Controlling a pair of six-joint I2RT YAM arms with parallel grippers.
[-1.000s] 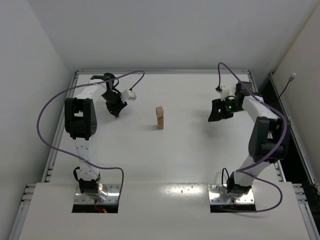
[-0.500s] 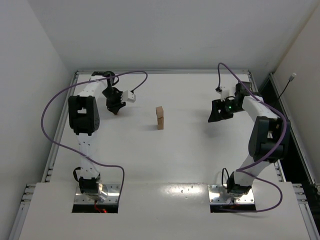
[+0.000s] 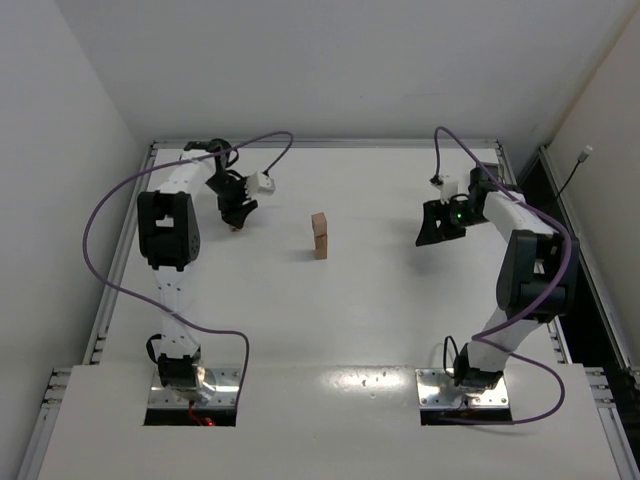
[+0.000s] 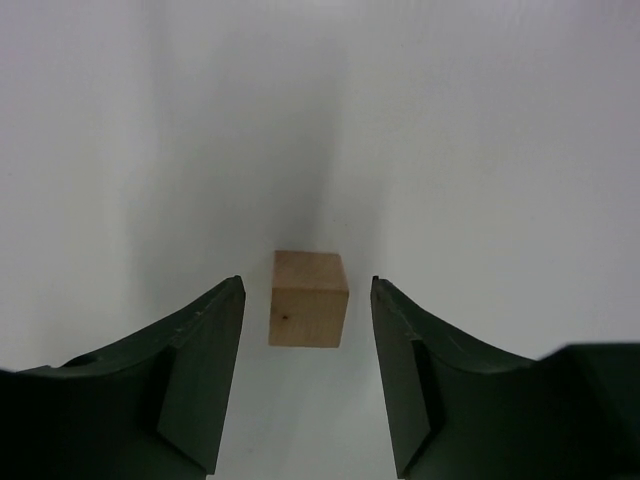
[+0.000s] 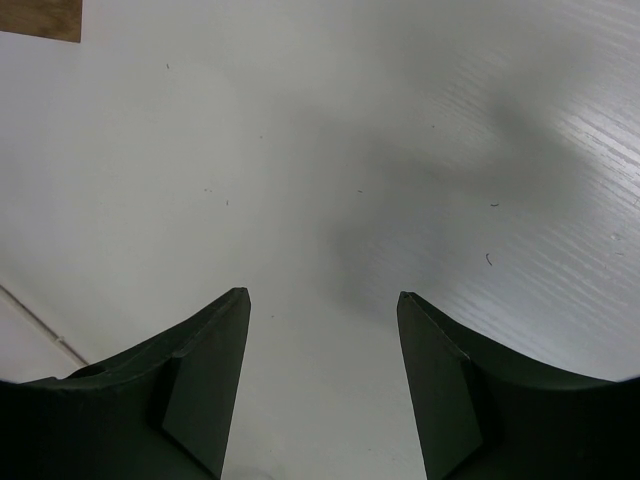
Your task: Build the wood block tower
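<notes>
A small tan wood cube lies on the white table between the fingers of my left gripper. The jaws stand apart, with a gap on each side of the cube, touching nothing. From above, the left gripper is at the back left, pointing down. The tower is a narrow tan column, one block wide, at the table's middle, well right of that gripper. My right gripper hovers at the back right, open and empty. Its wrist view shows only bare table between the fingers and a brown wood corner at top left.
The white table has a raised metal rim along the back and sides. White walls close in at the back and left. Purple cables loop off both arms.
The left wrist has turned a little over the back left of the table, and its jaws have come apart. The right arm and the tower have not moved.
</notes>
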